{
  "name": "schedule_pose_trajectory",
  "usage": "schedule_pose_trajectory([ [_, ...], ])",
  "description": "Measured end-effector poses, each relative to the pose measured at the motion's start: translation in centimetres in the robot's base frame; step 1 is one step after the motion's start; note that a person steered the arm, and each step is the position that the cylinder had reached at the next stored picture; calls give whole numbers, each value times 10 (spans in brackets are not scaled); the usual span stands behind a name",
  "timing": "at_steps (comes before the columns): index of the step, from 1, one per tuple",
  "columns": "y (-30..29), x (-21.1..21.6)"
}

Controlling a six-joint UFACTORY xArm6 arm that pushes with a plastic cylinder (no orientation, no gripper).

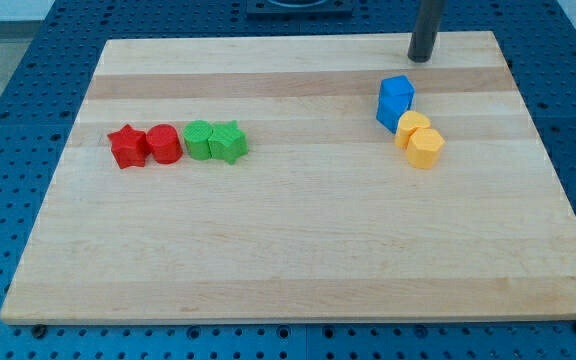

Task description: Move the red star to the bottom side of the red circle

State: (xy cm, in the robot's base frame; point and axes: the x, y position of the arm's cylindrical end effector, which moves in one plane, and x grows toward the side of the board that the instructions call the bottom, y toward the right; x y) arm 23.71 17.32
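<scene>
The red star [127, 146] lies at the view's left on the wooden board [298, 250]. It touches the left side of the red circle [163, 144]. My tip [420, 58] rests near the board's top edge at the view's upper right, far from both red blocks and just above the blue blocks.
A green circle [199, 140] and a green star [229, 142] sit in a row right of the red circle. Two blue blocks [394, 101] stand at the upper right, with two yellow blocks [420, 140] touching below them. A blue perforated table surrounds the board.
</scene>
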Motion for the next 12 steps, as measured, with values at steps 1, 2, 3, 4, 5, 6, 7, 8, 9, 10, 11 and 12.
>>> schedule_pose_trajectory([
  [1, 0, -25],
  [2, -45, -27],
  [3, -99, -26],
  [4, -135, -10],
  [5, -138, 0],
  [6, -151, 3],
  [7, -201, 21],
  [8, -250, 45],
  [9, -306, 64],
  [10, -364, 83],
  [11, -416, 108],
  [12, -438, 135],
])
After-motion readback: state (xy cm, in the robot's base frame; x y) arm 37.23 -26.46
